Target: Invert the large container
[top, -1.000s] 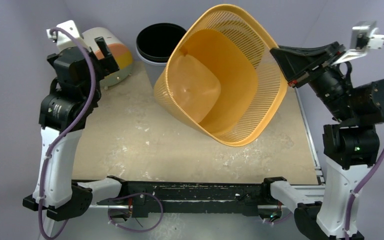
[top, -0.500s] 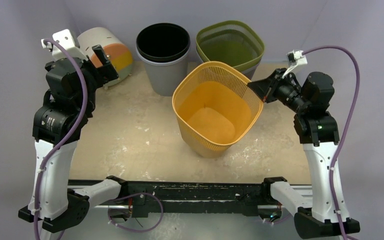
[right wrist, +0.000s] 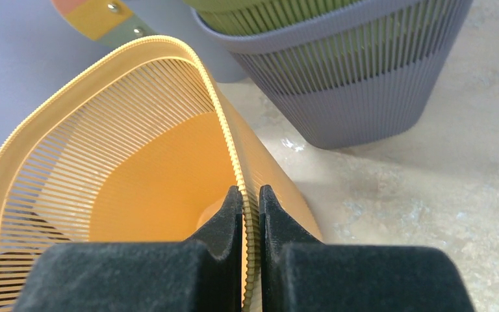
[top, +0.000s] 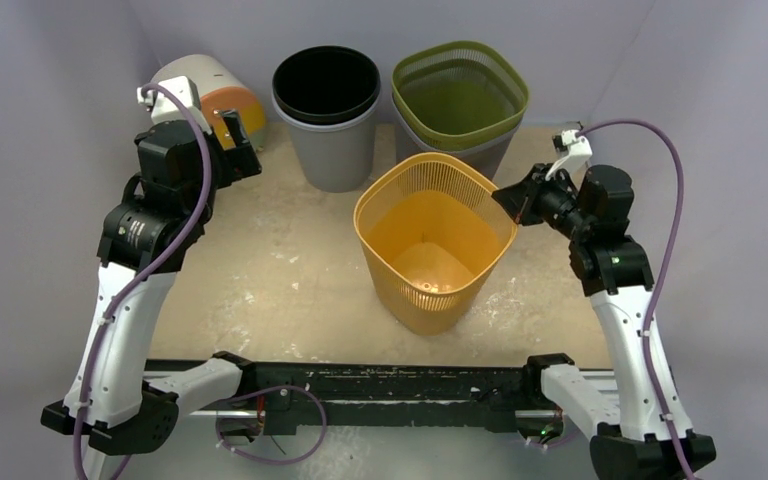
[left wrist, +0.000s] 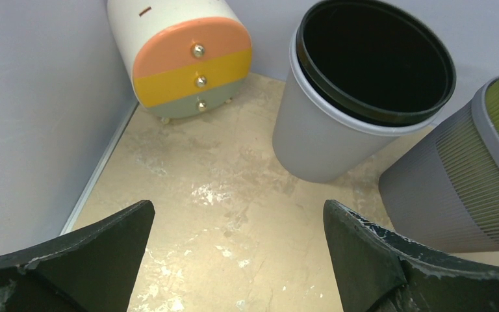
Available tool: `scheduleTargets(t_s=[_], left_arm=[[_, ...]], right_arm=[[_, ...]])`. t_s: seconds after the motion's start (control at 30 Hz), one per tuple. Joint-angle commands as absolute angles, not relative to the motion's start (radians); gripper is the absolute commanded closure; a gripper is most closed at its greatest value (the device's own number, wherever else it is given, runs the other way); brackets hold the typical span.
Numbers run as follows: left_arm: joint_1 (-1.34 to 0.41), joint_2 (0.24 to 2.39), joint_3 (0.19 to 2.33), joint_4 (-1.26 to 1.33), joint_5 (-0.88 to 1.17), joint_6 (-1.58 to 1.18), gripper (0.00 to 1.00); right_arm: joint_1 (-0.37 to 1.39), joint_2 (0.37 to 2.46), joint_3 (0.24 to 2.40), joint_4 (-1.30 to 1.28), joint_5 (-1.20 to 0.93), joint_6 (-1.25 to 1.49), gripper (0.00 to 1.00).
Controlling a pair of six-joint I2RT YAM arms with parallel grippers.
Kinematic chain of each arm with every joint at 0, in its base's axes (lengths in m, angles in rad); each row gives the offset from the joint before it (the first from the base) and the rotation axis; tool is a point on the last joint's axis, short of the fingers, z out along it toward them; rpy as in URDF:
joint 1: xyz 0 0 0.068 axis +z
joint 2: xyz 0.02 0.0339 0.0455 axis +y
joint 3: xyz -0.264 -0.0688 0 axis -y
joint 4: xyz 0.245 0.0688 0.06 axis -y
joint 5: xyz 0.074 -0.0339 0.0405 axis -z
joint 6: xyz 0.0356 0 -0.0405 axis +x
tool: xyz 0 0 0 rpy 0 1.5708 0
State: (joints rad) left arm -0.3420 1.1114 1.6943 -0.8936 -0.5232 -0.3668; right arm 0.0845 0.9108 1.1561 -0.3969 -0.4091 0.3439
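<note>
The large container is an orange slatted basket (top: 430, 245). It stands upright on the table, mouth up, in the middle right. My right gripper (top: 506, 196) is shut on its right rim; in the right wrist view the ribbed rim (right wrist: 224, 140) runs between the two closed fingers of that gripper (right wrist: 251, 195). My left gripper (top: 232, 140) is open and empty at the back left, apart from the basket. In the left wrist view the left gripper (left wrist: 237, 208) hangs over bare table.
A grey bin with a black liner (top: 326, 100) and a green basket nested in a grey one (top: 460, 95) stand at the back. A white drum with orange, yellow and green drawer fronts (top: 210, 95) lies at the back left. The tan table (top: 280, 270) has walls around it.
The basket was raised and tipped toward the camera one second ago; it has come down and now stands upright on the table, still in the right gripper. The left arm shifted slightly right.
</note>
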Motion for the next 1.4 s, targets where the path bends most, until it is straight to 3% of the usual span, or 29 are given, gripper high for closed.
scheduleTargets(t_s=[0.0,0.1,0.3,0.47,0.6,0.9,1.37], left_arm=[[-0.345,1.094,1.649,-0.828,-0.492,-0.377,0.02],[-0.345,1.097,1.629,-0.819,-0.488,-0.373,0.02],[-0.347,1.112,1.617,-0.808,-0.474,-0.368,0.02],[-0.345,1.131,1.623,-0.802,-0.466,-0.367,0.02],[-0.346,1.149,1.614,-0.791,-0.455,-0.372,0.02],[-0.345,1.192,1.604,-0.762,-0.432,-0.385,0.02],[-0.347,1.221,1.579,-0.759,-0.433,-0.386,0.02]], right_arm=[[0.09,0.898,1.129,-0.235,-0.36,0.368,0.93],[0.093,0.905,1.114,-0.226,-0.341,0.362,0.8],[0.1,0.894,1.146,-0.234,-0.282,0.324,0.3],[0.113,0.923,1.264,-0.292,-0.295,0.267,0.14],[0.171,0.966,1.354,-0.352,-0.318,0.239,0.15],[0.515,1.061,1.463,-0.45,-0.169,0.241,0.2],[1.125,1.203,1.479,-0.541,0.222,0.389,0.26]])
